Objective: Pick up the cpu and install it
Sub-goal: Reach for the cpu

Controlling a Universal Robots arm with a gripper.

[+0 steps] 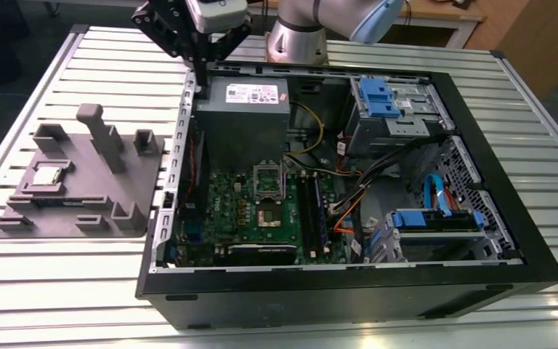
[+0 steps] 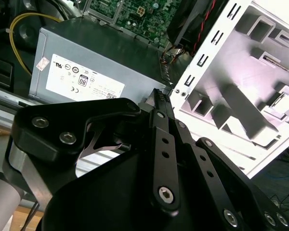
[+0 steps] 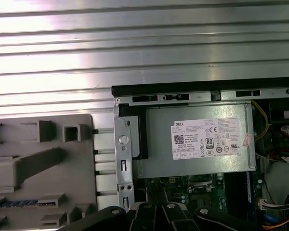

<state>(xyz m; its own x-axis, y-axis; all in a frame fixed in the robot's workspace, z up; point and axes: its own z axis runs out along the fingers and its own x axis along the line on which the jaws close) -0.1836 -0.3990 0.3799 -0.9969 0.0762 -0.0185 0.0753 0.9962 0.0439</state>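
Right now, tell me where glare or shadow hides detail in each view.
Exterior view: the table slats glare white, and the inside of the computer case lies in shadow. Second wrist view: the grey tray is washed pale pink. First wrist view: bright bands streak the table slats.

Arm [image 1: 296, 36]: one, silver-grey with a blue joint cap, rising at the back in the exterior view. Gripper [image 1: 203, 62]: black, linkage type, pointing downward. Fingers [image 2: 160, 103]: pressing closed together, tips meeting, gripping nothing in the second wrist view.
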